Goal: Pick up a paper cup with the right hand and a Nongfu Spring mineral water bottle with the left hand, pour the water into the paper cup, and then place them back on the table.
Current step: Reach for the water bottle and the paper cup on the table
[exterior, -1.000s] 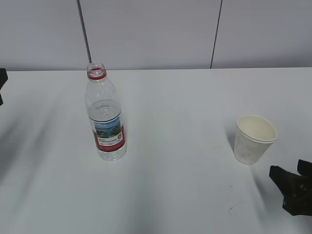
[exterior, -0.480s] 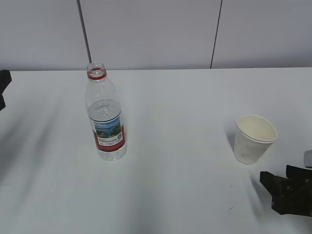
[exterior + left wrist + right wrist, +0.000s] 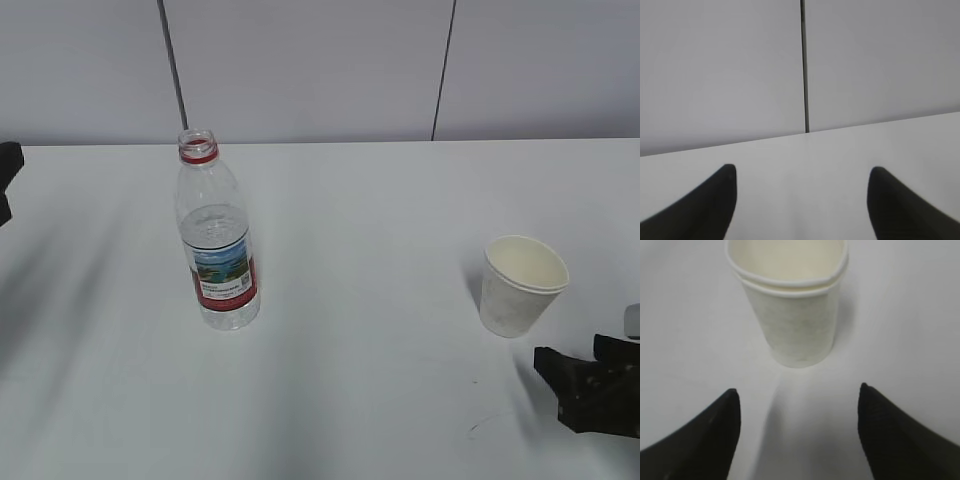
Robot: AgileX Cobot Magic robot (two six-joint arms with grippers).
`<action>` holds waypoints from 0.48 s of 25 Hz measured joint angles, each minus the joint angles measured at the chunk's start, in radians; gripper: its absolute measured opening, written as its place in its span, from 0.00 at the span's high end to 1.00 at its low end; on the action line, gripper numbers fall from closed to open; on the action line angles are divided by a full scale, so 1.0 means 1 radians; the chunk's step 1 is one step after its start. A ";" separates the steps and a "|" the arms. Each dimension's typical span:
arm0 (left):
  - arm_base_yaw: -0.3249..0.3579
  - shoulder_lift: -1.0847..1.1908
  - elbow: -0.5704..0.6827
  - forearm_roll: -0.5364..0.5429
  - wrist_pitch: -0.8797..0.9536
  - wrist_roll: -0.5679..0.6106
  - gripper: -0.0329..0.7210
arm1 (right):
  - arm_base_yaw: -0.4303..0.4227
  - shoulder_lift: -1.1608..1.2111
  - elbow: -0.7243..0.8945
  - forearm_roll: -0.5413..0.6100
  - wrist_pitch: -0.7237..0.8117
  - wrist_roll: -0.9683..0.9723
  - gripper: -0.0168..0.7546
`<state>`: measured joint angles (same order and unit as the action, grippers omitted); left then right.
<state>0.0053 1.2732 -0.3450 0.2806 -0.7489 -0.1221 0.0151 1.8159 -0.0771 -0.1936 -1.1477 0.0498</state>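
Both grippers are seen with their fingers spread apart and nothing held between them. At the lower right corner of the exterior view, the right hand (image 3: 590, 385) is shown as a black gripper low over the table (image 3: 380, 300), just beside the paper cup (image 3: 521, 285) but not touching it. In the right wrist view, the right hand (image 3: 797, 432) is seen from behind its 2 dark fingertips (image 3: 715, 435), and the paper cup (image 3: 790, 305) is framed ahead of the gap between them, standing upright on the white surface (image 3: 685, 340). A double rolled rim is visible on the cup, as if 2 cups are nested, though this cannot be confirmed. At the far left edge of the exterior view, only a small black part of the left hand (image 3: 8, 175) is shown, well apart from the Nongfu Spring mineral water bottle (image 3: 216, 240). The bottle is seen standing upright and capless on the left half of the table, with a red neck ring and a red-and-white label; water is seen in it up to just above the label. In the left wrist view, the left hand (image 3: 800, 200) is seen with 2 dark fingertips (image 3: 710, 200) over bare table (image 3: 805, 160), facing a grey wall; neither bottle nor cup is in that view.
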 joint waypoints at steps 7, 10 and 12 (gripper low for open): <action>0.000 0.000 0.000 0.000 -0.023 0.000 0.29 | 0.000 0.012 -0.062 0.009 0.000 -0.002 0.23; 0.000 0.000 0.000 0.000 -0.023 0.000 0.29 | 0.000 0.032 -0.108 -0.009 -0.001 -0.002 0.23; 0.000 0.000 0.000 0.000 -0.025 0.000 0.29 | 0.000 0.051 -0.140 -0.034 -0.001 -0.002 0.23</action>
<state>0.0053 1.2732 -0.3450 0.2806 -0.7744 -0.1221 0.0151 1.8668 -0.2174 -0.2279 -1.1484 0.0482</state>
